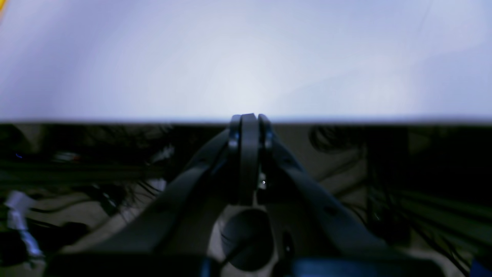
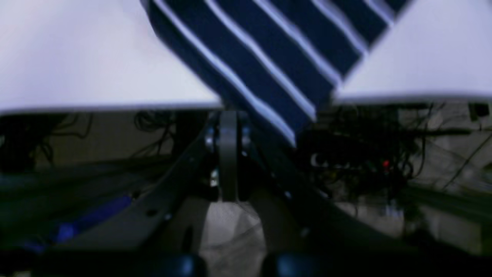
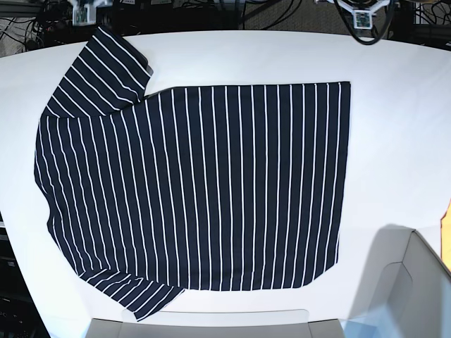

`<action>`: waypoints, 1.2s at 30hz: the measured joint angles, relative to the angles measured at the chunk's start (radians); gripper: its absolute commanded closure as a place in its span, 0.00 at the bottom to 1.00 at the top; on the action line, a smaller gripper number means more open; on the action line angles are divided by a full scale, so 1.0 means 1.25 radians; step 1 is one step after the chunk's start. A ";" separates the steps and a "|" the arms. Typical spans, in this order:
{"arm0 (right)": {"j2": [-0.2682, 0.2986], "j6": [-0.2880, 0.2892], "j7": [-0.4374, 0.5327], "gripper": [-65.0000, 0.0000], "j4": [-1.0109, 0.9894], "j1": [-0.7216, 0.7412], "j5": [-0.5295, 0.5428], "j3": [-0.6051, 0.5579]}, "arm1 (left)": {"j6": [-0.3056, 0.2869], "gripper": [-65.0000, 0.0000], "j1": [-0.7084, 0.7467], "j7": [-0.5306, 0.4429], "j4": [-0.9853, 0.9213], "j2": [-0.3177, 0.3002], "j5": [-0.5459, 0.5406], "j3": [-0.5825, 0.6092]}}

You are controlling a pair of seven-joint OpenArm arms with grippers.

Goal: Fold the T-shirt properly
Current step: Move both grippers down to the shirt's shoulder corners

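Note:
The T-shirt (image 3: 211,183), dark navy with thin white stripes, lies spread flat on the white table (image 3: 398,105). Its collar end is at the left and its hem at the right in the base view. One sleeve (image 3: 106,70) reaches the far table edge, and its tip hangs over that edge in the right wrist view (image 2: 276,57). My right gripper (image 2: 228,117) is shut, just left of that sleeve tip, with no cloth seen between its fingers. It shows at the far left in the base view (image 3: 84,13). My left gripper (image 1: 249,118) is shut and empty at the far table edge (image 3: 363,17), away from the shirt.
A pale open box (image 3: 416,282) stands at the near right corner. A clear tray rim (image 3: 211,325) runs along the near edge. Dark cables and rails (image 2: 365,161) lie beyond and below the far table edge.

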 measured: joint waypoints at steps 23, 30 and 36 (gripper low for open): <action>-0.020 0.003 -0.387 0.98 0.049 0.343 0.300 0.189 | -0.320 0.99 -0.118 0.023 0.252 -0.089 0.004 -0.034; 0.060 0.011 -0.535 0.87 0.050 0.331 0.444 0.299 | -0.430 0.83 -0.128 0.023 0.254 -0.089 0.007 -0.023; 0.053 0.091 -0.603 0.87 -0.003 0.295 0.549 0.400 | -0.444 0.79 -0.129 0.070 0.254 -0.088 0.006 0.044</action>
